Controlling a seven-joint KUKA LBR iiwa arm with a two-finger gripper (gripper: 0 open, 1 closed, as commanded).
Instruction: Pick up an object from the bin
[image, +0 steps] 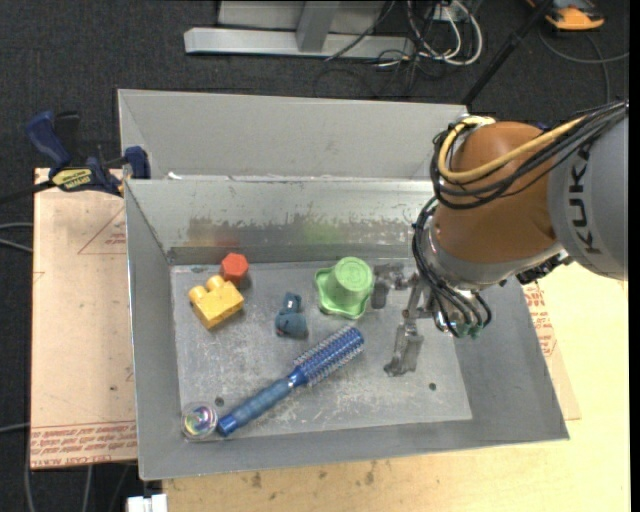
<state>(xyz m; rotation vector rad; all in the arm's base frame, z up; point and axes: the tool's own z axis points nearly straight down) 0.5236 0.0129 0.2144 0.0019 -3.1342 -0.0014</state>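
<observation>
Evidently no thing had yet been taken: the gripper (402, 352) stood low over a bare patch of the bin's floor, towards the right side, and nothing could be seen in its grasp. Whether it was spread or pressed together could not be told from this angle. Close to it lay the blue hairbrush (300, 375), slanting across the floor with its bristled head just to the gripper's left and its handle running down towards the near left corner. The green cup (348, 288) sat closer still, up and to the left, close to the back wall. By my judgement the step in hand was the approach, with the choice of thing still open. A next move would call for shifting left over the brush head or the cup, then settling around it before any closing. Further out lay a small blue piece (290, 318), a yellow toy block (216, 301) with a red piece (234, 265) just behind it, and a clear marble (198, 421) touching the end of the brush's handle. The arm reached in from the right over the grey bin (500, 400), its orange wrist cover (490, 190) hanging above the far right corner and the wrist pointing steeply downward.
</observation>
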